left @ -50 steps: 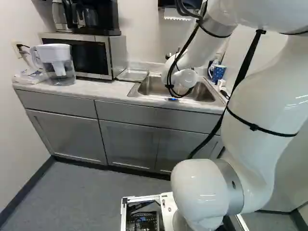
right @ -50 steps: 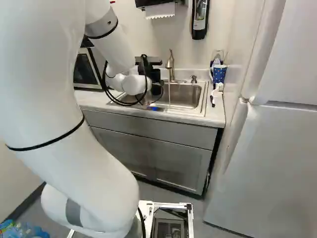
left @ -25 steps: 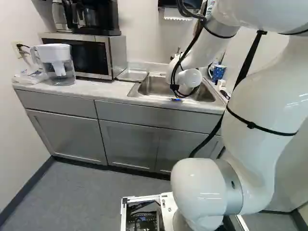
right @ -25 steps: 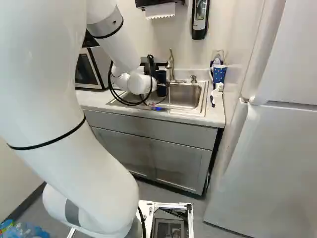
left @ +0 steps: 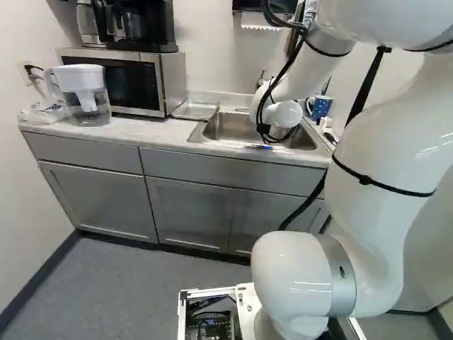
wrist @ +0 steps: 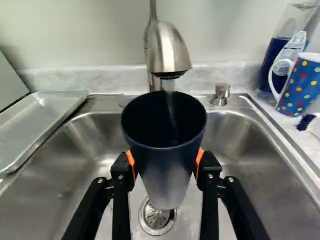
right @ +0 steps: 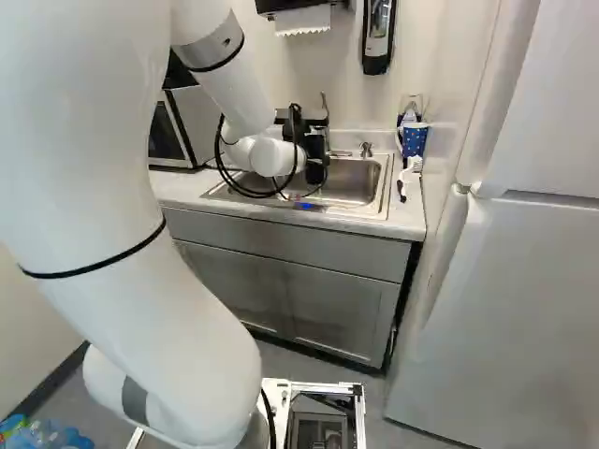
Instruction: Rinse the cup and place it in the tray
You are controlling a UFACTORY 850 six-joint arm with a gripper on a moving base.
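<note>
- Arm (left: 287,115), with gripper (right: 316,150) and dark blue cup (wrist: 167,175), has shifted right over the sink (left: 230,127); the base views otherwise match.
- Jaws: holding the cup, one orange pad (wrist: 131,161) on each side.
- Cup mouth sits under the faucet (wrist: 170,47); water runs into it.
- Drain strainer (wrist: 157,217) lies below the cup.
- Tray (left: 195,110) rests left of the sink.
- Polka-dot mug (wrist: 301,85) stands right of it.

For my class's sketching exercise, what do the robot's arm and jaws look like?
The arm is rounded and white with grey collars, thin black ties and looping black cables. Its two facing black jaws have jointed links, screws and orange pads.
</note>
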